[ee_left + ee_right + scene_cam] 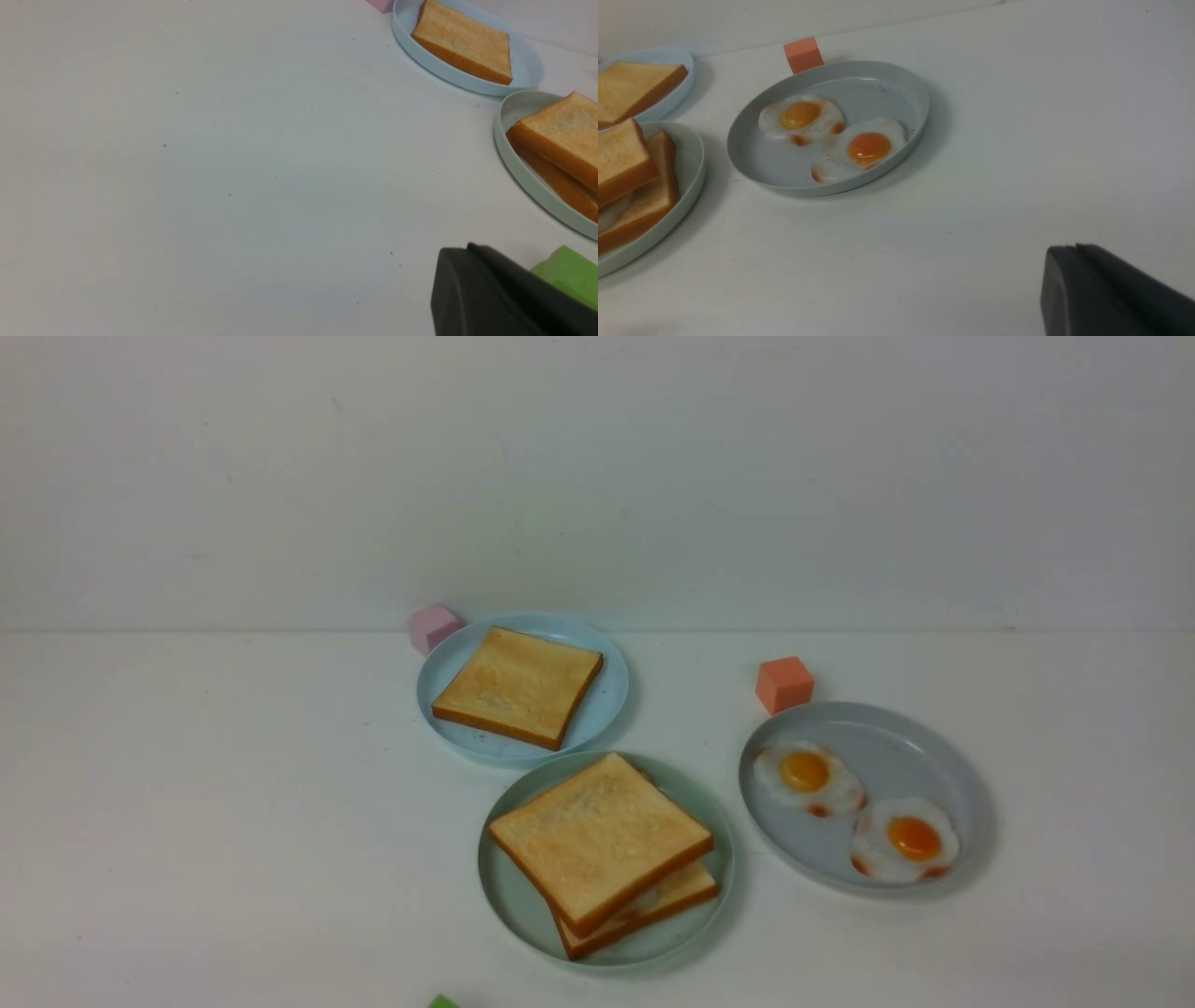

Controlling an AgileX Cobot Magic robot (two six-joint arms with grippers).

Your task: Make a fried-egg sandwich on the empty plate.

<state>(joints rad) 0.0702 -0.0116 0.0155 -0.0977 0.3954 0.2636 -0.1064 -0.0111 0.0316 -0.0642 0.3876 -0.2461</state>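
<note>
The mint-green plate [497, 887] near the table's front middle holds a fried-egg sandwich [597, 835]. Its two toast slices are stacked slightly askew, and a sliver of egg white [611, 213] shows between them. The plate [509, 114] and sandwich [558, 140] also show in the left wrist view. Neither gripper shows in the front view. My left gripper [469, 248] hovers over bare table left of the plate, jaws pressed together and holding nothing. My right gripper [1076, 248] hovers right of the grey plate, jaws also together and holding nothing.
A light blue plate [597, 719] behind the sandwich holds one toast slice [518, 686]. A grey plate [896, 737] at the right holds two fried eggs [808, 775] [906, 840]. There is a pink cube [432, 625], an orange cube [784, 683] and a green block [570, 275].
</note>
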